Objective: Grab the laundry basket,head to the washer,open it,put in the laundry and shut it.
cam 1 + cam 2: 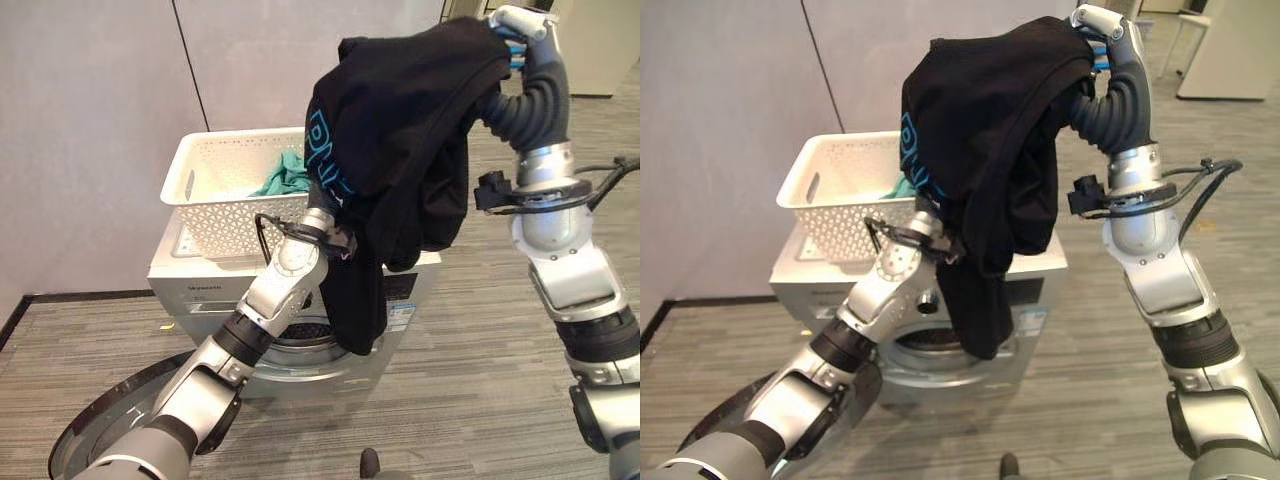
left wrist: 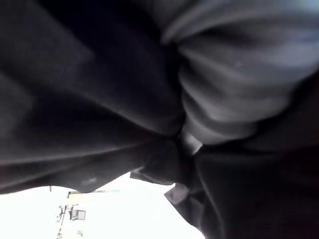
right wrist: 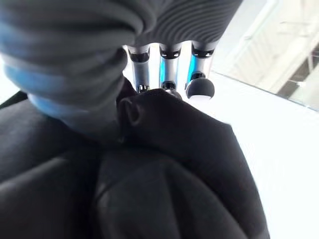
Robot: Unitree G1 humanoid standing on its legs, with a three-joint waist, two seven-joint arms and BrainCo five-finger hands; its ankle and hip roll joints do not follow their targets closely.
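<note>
Even daylight; blurred, glary wrist views

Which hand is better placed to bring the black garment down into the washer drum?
Probably the left hand: the right hand is starting to let go of the black garment's top edge. The left hand is hidden under the cloth, above the open washer, and now grips the garment.

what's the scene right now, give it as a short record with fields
garment: black garment with teal print, held up high, its lower end hanging in front of the washer opening
right hand: right hand raised, fingers curled on the garment's top edge
left hand: left hand buried in the cloth, fingers hidden
basket: white laundry basket on top of the washer, a teal cloth still inside
washer: washer with its door swung open at lower left
</note>
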